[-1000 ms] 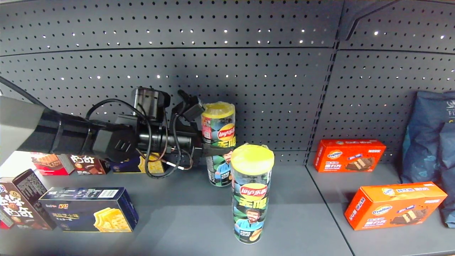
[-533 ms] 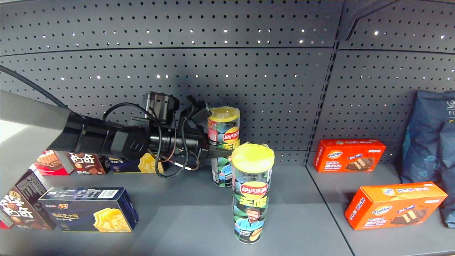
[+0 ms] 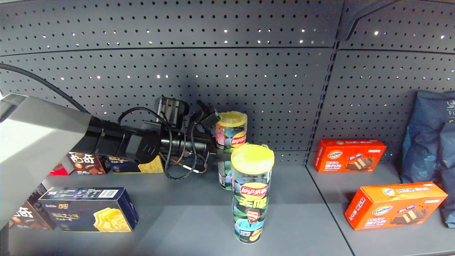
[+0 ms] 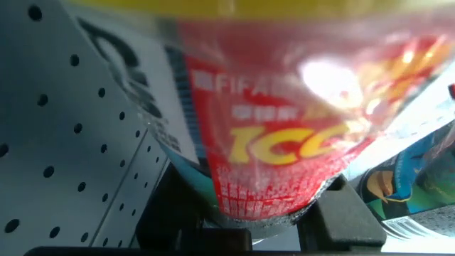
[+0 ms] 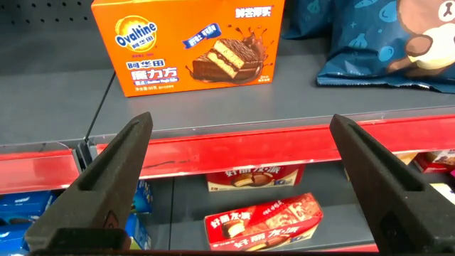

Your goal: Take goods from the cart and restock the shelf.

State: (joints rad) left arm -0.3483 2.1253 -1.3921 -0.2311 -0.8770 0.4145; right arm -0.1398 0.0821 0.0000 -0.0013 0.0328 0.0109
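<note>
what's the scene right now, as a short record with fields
left gripper: shut on held chip can, upright near the pegboard
front chip can: standing on shelf, ahead of the held one
right gripper: open, empty
other stock: navy cracker box at left, two orange boxes at right

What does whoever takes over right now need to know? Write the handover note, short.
Left gripper: shut on the rear chip can, close to the pegboard, behind the front chip can.
Right gripper: open, holding nothing, facing an orange box.
Done: front chip can stands upright on the shelf.
Left: unclear whether the rear chip can rests on the shelf yet; set it down, release, withdraw, continue restocking.
</note>
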